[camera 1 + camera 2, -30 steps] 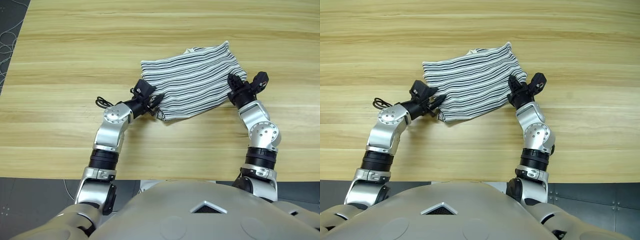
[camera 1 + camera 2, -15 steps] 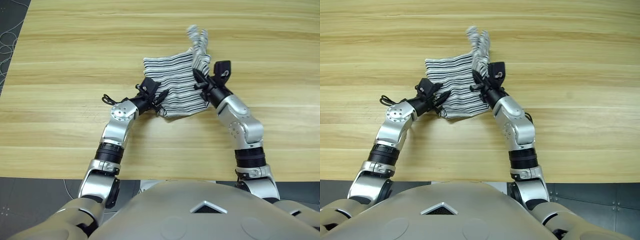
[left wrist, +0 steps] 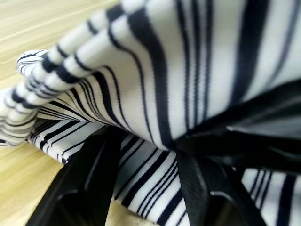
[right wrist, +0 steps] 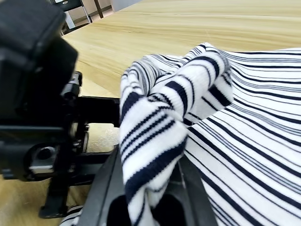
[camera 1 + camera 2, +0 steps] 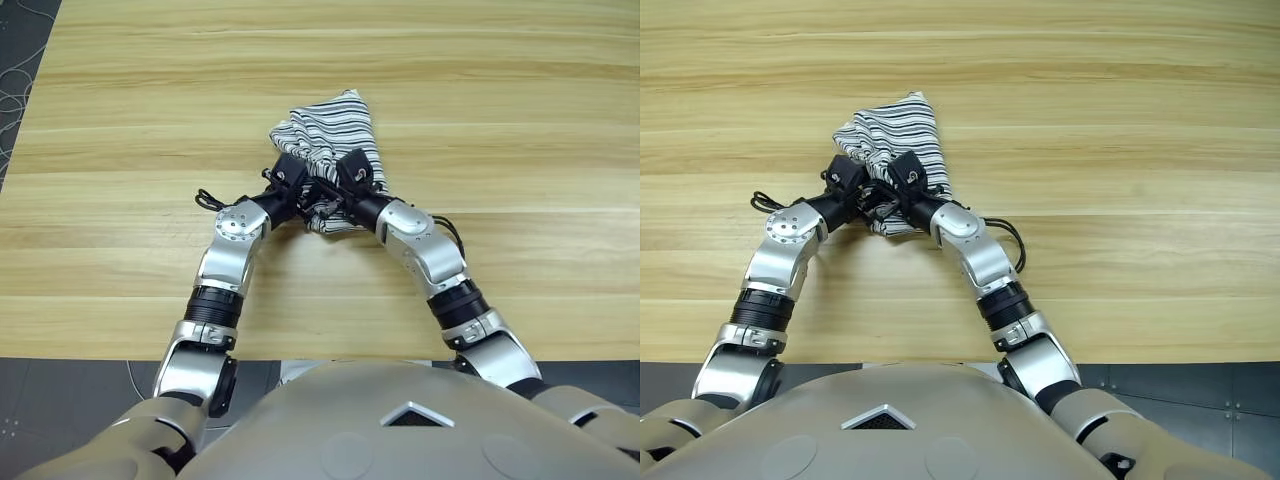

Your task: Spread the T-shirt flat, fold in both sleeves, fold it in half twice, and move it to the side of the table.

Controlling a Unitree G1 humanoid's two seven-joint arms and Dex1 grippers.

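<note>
The left gripper (image 5: pixel 304 197) and right gripper (image 5: pixel 329 194) meet tip to tip at the near corner of the striped T-shirt (image 5: pixel 335 125), near the centre of the wooden table (image 5: pixel 150 100). The left gripper's fingers (image 3: pixel 89 179) close on the layered near edge of the fabric. The right gripper's fingers (image 4: pixel 106 188) pinch a bunched fold of the fabric. Beyond the grippers, the T-shirt lies folded into a narrow wedge that extends toward the far side.

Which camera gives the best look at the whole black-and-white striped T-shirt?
The left eye view: the black-and-white striped cloth T-shirt lies bunched on the light wooden table, outline mostly visible. The right eye view matches. Both wrist views show close-up folds.
</note>
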